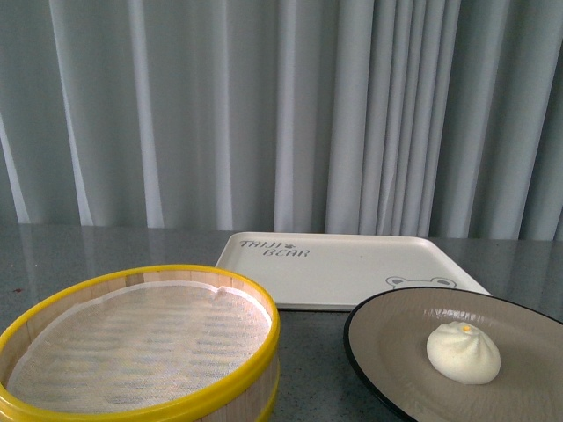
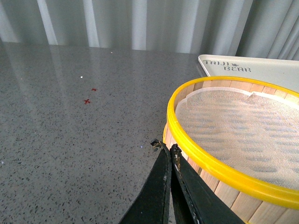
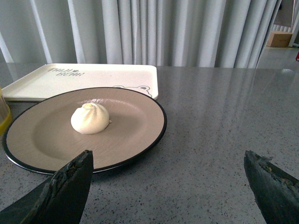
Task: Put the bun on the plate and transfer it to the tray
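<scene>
Bun (image 1: pixel 464 352) on the plate (image 1: pixel 387 325), plate not yet on the tray (image 1: pixel 352 272).
The plate rests on the grey table (image 2: pixel 70 116), just in front of the tray and beside a steamer basket (image 1: pixel 176 271). The right gripper (image 3: pixel 167 156) hangs near the plate, jaws wide apart. The left gripper (image 2: pixel 169 149), jaws pressed together, is right beside the basket.

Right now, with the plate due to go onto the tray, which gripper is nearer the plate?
Right. The right gripper sits open just short of the plate; the left gripper is shut beside the steamer basket, farther off.
</scene>
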Controlling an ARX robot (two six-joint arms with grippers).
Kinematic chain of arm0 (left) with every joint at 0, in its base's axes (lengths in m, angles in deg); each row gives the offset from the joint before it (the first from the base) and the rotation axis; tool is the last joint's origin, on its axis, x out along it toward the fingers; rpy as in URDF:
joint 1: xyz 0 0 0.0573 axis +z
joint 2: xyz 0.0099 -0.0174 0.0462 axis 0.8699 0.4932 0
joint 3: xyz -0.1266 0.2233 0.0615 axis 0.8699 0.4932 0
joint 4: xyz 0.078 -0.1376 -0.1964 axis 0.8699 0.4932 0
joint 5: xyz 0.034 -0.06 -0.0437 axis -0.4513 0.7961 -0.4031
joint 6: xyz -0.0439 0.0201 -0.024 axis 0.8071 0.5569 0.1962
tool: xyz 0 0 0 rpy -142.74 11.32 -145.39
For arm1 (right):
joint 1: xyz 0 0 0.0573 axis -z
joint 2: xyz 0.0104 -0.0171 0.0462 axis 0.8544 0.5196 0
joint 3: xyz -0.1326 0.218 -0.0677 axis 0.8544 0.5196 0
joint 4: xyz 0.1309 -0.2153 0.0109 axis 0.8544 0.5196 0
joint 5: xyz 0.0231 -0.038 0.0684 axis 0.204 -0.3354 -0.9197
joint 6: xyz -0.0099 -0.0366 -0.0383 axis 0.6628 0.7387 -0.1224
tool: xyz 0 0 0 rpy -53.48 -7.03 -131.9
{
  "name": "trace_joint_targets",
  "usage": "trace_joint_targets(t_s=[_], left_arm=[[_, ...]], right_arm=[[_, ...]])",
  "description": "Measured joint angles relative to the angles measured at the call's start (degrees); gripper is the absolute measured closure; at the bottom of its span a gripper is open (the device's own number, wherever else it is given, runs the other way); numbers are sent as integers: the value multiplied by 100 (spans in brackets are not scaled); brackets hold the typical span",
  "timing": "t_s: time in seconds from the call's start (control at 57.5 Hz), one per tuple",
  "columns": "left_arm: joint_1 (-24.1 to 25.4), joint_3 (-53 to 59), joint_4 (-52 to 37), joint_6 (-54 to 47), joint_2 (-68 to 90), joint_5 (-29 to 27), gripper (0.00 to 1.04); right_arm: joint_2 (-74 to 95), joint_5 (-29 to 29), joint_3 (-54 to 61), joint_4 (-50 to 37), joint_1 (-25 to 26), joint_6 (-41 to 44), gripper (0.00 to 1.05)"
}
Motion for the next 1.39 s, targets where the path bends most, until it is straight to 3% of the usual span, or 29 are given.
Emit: trace_joint_targets(t_s=[0.157,0.713,1.392], left_arm=[[0,308,-79,0,-297,-2,101],[0,352,1840,-2,-2404,2,101],[0,352,3213,-2,-3792,2,101]], right_arm=[[0,-2,0,0,0,0,9],[0,-2,0,0,0,0,9],[0,-2,0,0,0,0,9]])
